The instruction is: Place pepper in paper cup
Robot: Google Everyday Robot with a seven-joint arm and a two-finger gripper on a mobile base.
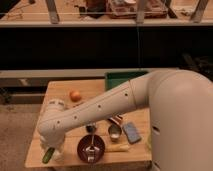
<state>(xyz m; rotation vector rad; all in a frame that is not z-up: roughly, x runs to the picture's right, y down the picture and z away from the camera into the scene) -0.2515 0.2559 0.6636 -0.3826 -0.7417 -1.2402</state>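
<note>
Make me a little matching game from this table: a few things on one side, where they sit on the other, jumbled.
Things:
1. pepper
2. orange
3. green tray
4. dark red bowl

Places:
A. far edge of the table
B. front left corner, at the pincer
C. front middle, holding a utensil
D. left half, towards the back

Pairs: 1-B, 2-D, 3-A, 4-C

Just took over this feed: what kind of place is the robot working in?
Likely a lab or workshop: a small wooden table of props, metal shelving behind. The gripper is at the front-left corner by the pepper.
</note>
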